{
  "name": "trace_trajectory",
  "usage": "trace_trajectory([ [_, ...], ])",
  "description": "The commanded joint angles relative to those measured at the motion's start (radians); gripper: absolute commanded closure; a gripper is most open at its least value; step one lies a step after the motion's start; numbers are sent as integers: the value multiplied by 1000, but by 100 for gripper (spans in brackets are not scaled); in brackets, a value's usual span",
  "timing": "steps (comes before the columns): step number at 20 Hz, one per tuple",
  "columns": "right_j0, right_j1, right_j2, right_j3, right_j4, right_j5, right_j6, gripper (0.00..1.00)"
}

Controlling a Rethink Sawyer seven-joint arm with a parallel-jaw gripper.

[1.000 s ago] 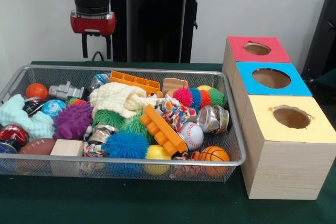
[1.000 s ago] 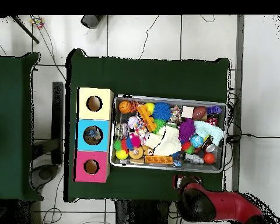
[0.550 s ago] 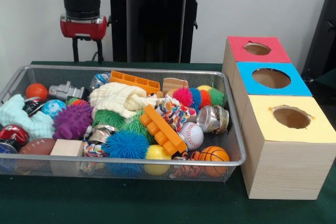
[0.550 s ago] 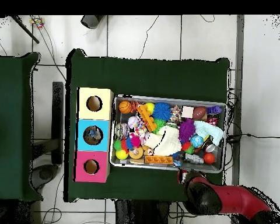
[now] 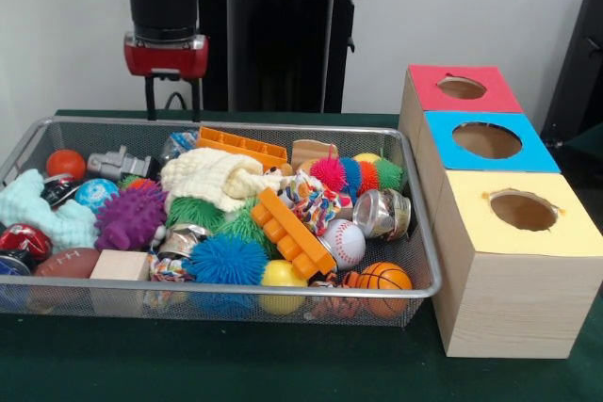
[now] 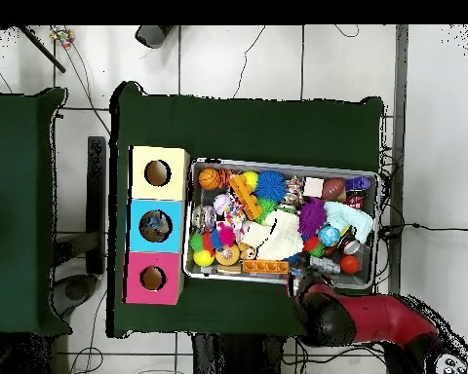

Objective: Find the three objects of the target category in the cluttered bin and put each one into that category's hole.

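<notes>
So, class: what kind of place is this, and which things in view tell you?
Probably a robotics lab: a red arm's gripper hangs above a mesh bin of toys, beside three holed sorting boxes, with loose cables on the floor.

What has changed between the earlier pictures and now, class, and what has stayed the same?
Only the claw moved: in the front view it swung left, then back right, ending open and empty above the bin's far rim. Nothing was grasped or released. The toys and the three boxes stayed put.

Front view low, close, across table; overhead straight down (farther); both share bin (image 5: 217,129) (image 6: 282,280), boxes (image 5: 513,233) (image 6: 157,224)
</notes>
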Motion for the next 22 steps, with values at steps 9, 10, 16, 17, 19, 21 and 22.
trace_trajectory([
  [9,149,69,27,-178,38,44,55,0],
  [10,142,65,36,-179,47,56,44,0],
  [16,104,83,78,-203,80,94,-16,0],
  [17,95,96,82,-210,78,87,-23,0],
  [19,76,115,92,-218,71,77,-40,0],
  [21,57,130,100,-223,59,66,-53,0],
  [22,51,136,100,-226,51,58,-55,0],
])
